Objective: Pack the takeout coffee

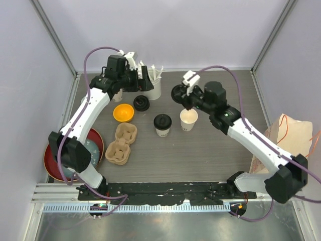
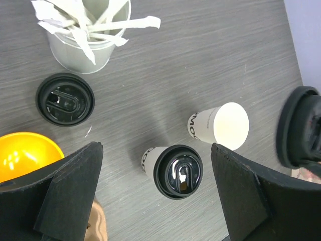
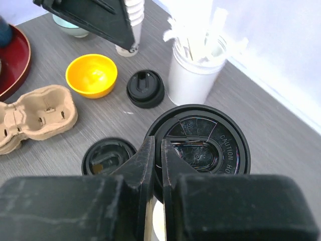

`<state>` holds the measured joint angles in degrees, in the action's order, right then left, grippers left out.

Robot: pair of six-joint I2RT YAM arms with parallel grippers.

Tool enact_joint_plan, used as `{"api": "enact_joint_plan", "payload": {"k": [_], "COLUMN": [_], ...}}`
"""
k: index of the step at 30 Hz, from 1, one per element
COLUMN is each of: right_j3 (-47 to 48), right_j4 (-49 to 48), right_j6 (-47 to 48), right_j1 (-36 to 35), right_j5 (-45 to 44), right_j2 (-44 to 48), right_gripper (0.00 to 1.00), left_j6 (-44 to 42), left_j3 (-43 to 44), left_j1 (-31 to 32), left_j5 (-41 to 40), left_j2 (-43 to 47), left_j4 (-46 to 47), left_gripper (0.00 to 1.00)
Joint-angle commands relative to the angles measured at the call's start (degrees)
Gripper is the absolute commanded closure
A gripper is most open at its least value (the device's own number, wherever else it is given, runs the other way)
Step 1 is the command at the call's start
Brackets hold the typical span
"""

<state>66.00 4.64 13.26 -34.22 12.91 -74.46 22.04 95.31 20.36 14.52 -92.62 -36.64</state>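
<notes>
One capped cup (image 1: 162,124), well off table (image 1: 215,155) edges.

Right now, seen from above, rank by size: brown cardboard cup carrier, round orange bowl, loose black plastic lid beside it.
1. brown cardboard cup carrier, largest
2. round orange bowl
3. loose black plastic lid, smallest

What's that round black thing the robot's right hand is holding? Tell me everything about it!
It is a black lid, round and made of shiny plastic, with a raised rim and a sunken middle. Raised letters on top start with CAUTION. The right hand pinches its edge between two closed fingers and holds it off the table, close to the open white cup but not on it. Nothing else seems to touch it.
</notes>
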Motion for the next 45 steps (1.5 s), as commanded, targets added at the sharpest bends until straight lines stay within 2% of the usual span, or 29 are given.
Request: {"api": "enact_joint_plan", "payload": {"k": [1, 8, 16, 23, 45], "right_j3": [-9.8, -15.5, -18.4, -22.0, -24.4], "right_j4": [-8.3, -7.9, -6.0, -11.0, -13.7], "right_j6": [-10.7, -7.5, -5.1, -3.9, -4.0], "right_j1": [4.2, 4.5, 4.5, 5.4, 7.3], "right_j5": [3.0, 1.1, -1.2, -0.9, 1.9], "right_j2": [4.6, 4.1, 4.2, 4.1, 1.9], "right_gripper": [0.99, 0.99, 0.99, 0.99, 0.99], "left_j6": [-0.2, -5.1, -6.6, -6.7, -7.1], "left_j3": [2.1, 6.2, 7.5, 8.6, 8.1], "left_j1": [1.8, 8.3, 10.8, 11.5, 11.5], "left_j5": [4.3, 2.0, 1.3, 1.8, 1.8], "left_j2": [-3.3, -6.7, -9.4, -10.7, -10.3], "left_j4": [2.4, -0.5, -1.1, -1.9, -2.3], "left_gripper": [0.09, 0.11, 0.11, 0.11, 0.11]}}
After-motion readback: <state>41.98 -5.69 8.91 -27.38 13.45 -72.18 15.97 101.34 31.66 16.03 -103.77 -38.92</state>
